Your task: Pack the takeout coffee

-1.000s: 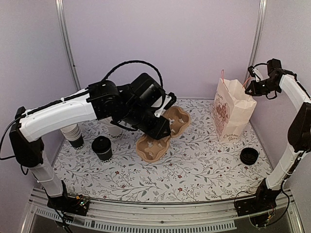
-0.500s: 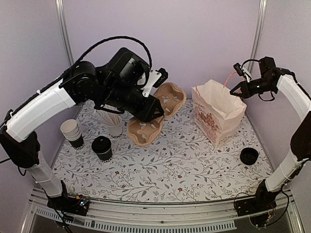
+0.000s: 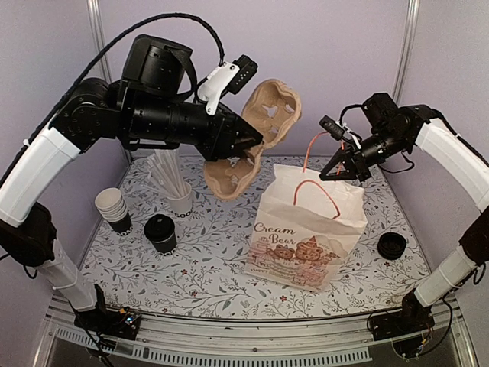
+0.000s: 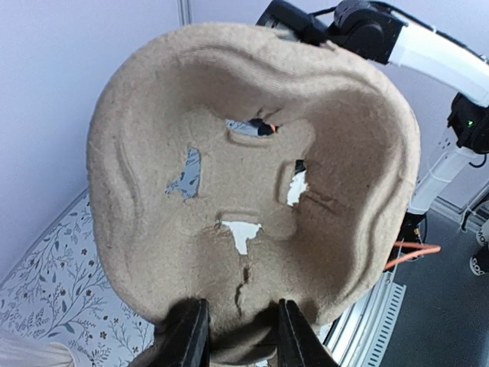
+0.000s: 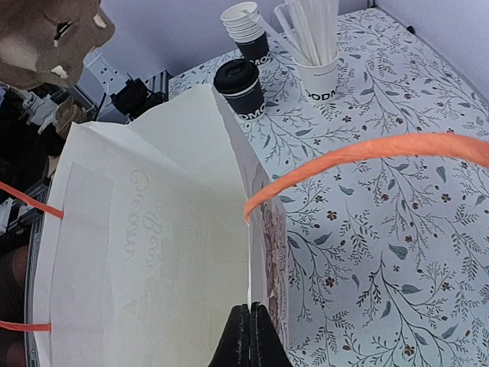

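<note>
The takeout coffee (image 3: 160, 232), a black cup with a black lid, stands at the left of the table; it also shows in the right wrist view (image 5: 239, 82). My left gripper (image 3: 246, 145) is shut on the edge of a brown pulp cup carrier (image 3: 260, 126) and holds it high, tilted on edge, above the table's back middle. The carrier (image 4: 252, 176) fills the left wrist view above the gripper (image 4: 238, 325). My right gripper (image 3: 331, 173) is shut on the rim of the white paper bag (image 3: 306, 229), which leans open at the table's middle right. In the right wrist view the gripper (image 5: 250, 313) pinches the bag (image 5: 153, 252).
A stack of lidless black cups (image 3: 113, 206) and a white straw holder (image 3: 179, 200) stand at the left, behind the coffee. A low stack of black lids (image 3: 392, 245) lies at the right edge. Orange bag handles (image 3: 309, 164) stick up near my right gripper.
My left arm raised the cup carrier higher, already tilted in the air. My right gripper dragged the bag from the back right toward the middle front.
</note>
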Motion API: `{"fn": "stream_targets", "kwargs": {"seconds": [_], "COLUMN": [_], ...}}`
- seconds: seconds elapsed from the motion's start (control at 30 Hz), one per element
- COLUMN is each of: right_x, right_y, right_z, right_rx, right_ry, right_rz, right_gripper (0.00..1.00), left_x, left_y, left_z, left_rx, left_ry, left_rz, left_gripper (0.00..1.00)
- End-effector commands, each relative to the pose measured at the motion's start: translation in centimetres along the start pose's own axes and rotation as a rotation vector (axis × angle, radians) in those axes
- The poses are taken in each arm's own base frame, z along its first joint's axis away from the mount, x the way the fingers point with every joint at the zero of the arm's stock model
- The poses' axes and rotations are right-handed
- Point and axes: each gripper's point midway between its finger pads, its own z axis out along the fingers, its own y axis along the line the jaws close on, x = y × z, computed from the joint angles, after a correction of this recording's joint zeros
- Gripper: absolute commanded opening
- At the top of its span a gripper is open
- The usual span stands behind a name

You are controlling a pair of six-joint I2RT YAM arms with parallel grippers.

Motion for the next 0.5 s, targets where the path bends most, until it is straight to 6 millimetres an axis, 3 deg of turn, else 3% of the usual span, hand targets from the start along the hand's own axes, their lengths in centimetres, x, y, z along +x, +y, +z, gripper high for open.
{"fn": "stream_targets", "kwargs": {"seconds": [0.0,0.23,0.47], "right_x": [0.4,1.2,1.4], "right_y": [4.0,6.1,5.8], "right_z": [0.9,2.4,3.4], "right_rx": [-0.083,-0.172,-0.234], "right_ry": [0.036,0.080,0.110], "right_rz": [-0.079,-0.154,-0.161], "right_gripper": [0.00,0.00,0.00], "left_x": [-3.9,-4.7,-3.8], "left_y": [-2.4,-5.5,-7.6], "left_z": [-2.5,-1.3,0.5], "left_rx": [0.119,0.272,0.377], "left_ry": [-0.163,-0.230,-0.253], "left_rz": [0.064,0.195,0.311], "left_gripper": [0.28,0.28,0.27]}}
